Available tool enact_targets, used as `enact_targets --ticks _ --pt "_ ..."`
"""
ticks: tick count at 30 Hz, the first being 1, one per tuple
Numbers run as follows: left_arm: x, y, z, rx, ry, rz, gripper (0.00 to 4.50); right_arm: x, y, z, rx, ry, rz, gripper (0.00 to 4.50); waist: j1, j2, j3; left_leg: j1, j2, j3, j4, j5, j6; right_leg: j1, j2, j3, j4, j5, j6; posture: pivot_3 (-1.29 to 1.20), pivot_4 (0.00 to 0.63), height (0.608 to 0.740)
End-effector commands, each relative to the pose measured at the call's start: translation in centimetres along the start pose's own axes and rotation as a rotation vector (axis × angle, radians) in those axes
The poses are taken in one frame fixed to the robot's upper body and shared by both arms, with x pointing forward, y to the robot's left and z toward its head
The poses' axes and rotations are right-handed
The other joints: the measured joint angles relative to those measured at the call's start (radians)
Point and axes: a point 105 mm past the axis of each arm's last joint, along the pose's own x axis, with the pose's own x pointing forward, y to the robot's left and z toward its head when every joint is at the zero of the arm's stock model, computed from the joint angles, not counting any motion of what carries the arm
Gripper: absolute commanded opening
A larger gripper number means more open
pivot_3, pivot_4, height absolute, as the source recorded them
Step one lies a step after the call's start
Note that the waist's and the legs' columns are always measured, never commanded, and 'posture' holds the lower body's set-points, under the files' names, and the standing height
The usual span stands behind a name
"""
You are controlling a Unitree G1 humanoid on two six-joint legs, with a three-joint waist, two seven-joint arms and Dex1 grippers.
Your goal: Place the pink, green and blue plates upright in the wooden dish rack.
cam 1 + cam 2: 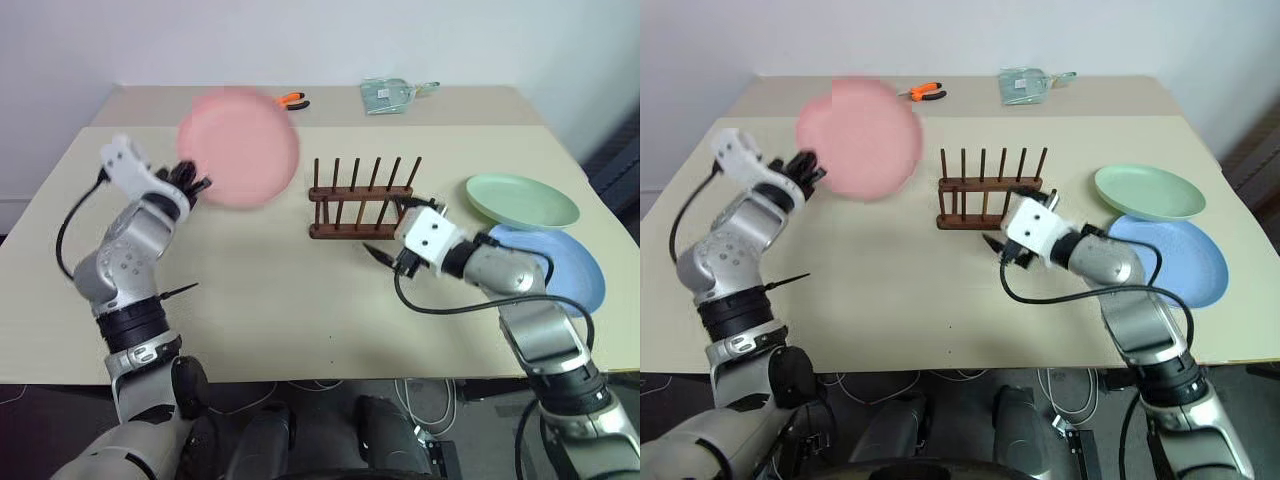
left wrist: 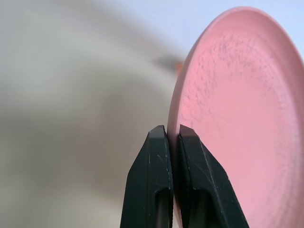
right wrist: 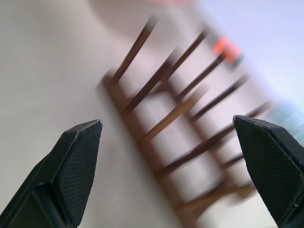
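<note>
I see a beige worktop (image 1: 300, 300) against a pale wall, with a second slab butted on at the far edge. Count: three plates, one rack, one orange-handled tool (image 1: 292, 100) and one clear packet (image 1: 390, 95) on the far slab. The pink plate (image 1: 238, 147) is up off the worktop, on edge and blurred, its rim clamped between my left fingers (image 2: 172, 137), to the left of the rack (image 1: 360, 198). The green plate (image 1: 522, 200) lies flat at the right, overlapping the blue plate (image 1: 560, 262), which my right arm partly hides. My right fingers (image 3: 80, 156) stand wide apart, empty, just in front of the rack. Rack pegs look smeared in the right wrist view; no plate sits in it.
</note>
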Motion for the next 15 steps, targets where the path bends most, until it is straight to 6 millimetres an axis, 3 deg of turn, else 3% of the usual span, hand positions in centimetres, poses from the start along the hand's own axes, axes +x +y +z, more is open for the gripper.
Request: enact_targets --ticks 1,3,7,8,11,14,15 --pt "0.0 -7.7 3.3 0.162 -0.114 -0.272 0.05 1.9 -1.6 3.8 -0.32 -0.079 -0.046 4.5 -0.002 0.0 0.0 0.0 0.0 0.0 -0.001 0.0 0.0 0.0 0.0 0.0 0.0 0.0 0.0 0.0 0.15 0.74" --pt "-0.1 -10.3 3.2 0.207 -0.112 -0.354 0.05 3.0 -2.5 4.3 -0.441 -0.075 -0.081 4.5 0.0 0.0 0.0 0.0 0.0 0.001 -0.001 0.0 0.0 -0.001 0.0 0.001 -0.001 0.0 0.0 0.0 0.15 0.74" --pt "-0.7 -13.1 2.7 0.195 -0.102 -0.441 0.05 4.6 -3.0 3.8 -0.564 -0.045 -0.097 4.5 0.002 0.0 0.0 0.0 0.0 0.001 -0.003 0.0 0.0 -0.001 0.0 0.001 -0.002 0.0 0.0 0.0 0.15 0.74" --pt "-0.8 -13.4 2.5 0.192 -0.098 -0.45 0.01 4.7 -3.0 3.4 -0.591 -0.033 -0.095 4.26 0.002 0.0 0.0 0.0 0.0 0.001 -0.003 0.0 0.0 -0.001 0.0 0.001 -0.002 0.0 0.0 0.0 0.15 0.74" --pt "-0.9 -13.6 2.1 0.193 -0.082 -0.44 0.0 4.8 -3.2 2.9 -0.624 -0.013 -0.1 3.31 0.001 0.0 0.001 0.0 0.0 0.001 -0.004 0.001 -0.001 -0.002 0.0 0.002 -0.002 0.0 0.0 0.0 0.15 0.74" --pt "-0.8 -13.0 1.8 0.156 -0.07 -0.414 0.0 4.5 -3.4 2.5 -0.635 0.007 -0.115 1.64 0.0 0.0 0.0 0.0 0.0 0.001 -0.007 0.001 -0.001 -0.003 0.0 0.002 -0.002 0.0 -0.001 0.0 0.15 0.74" --pt "-0.7 -13.0 1.8 0.124 -0.075 -0.416 0.33 4.4 -3.5 2.4 -0.644 0.01 -0.121 1.13 0.0 0.0 0.001 0.0 0.0 0.001 -0.007 0.001 -0.002 -0.003 0.0 0.002 -0.002 0.0 -0.001 0.0 0.15 0.74"
